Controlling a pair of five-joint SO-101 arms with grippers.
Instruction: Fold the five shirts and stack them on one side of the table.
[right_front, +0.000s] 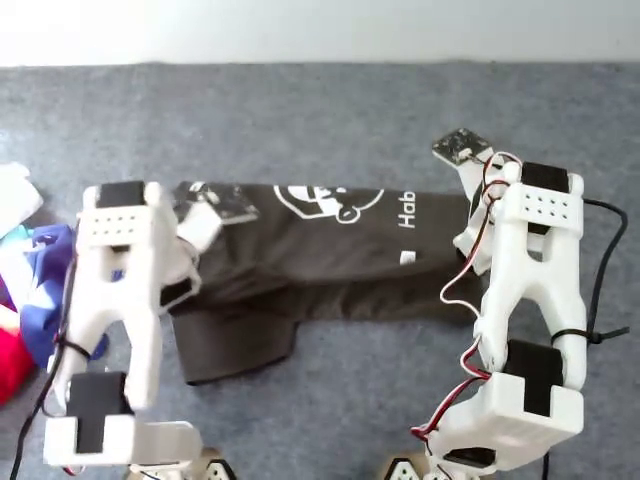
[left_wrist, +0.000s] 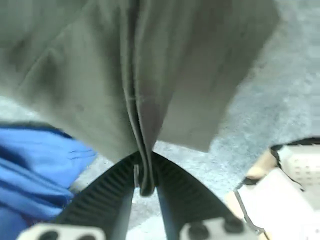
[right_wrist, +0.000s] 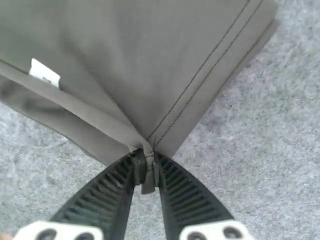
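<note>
- Dark shirt (right_front: 330, 260) lies spread lengthwise across the middle of the grey tabletop (right_front: 300, 110), running from the left side towards the right.
- A looser flap of it hangs down towards the near edge on the left part.
- Its white print (right_front: 330, 200) faces up along the far hem, and a small white label (right_front: 407, 258) sits nearer the right end.
- Left gripper (left_wrist: 145, 170) has its jaws closed tight on a gathered fold at the left end of the shirt. The cloth fans out beyond the ribbed fingers (left_wrist: 112, 182).
- Right gripper (right_wrist: 145, 167) likewise has its jaws pinched together on a stitched hem corner at the right end, with a sliver of fabric poking back between them.
- A heap of other shirts (right_front: 30, 290), blue, red and white, sits bunched at the left edge of the tabletop, just beside the left arm.
- The blue shirt (left_wrist: 35, 160) of that heap lies just next to the held fold.
</note>
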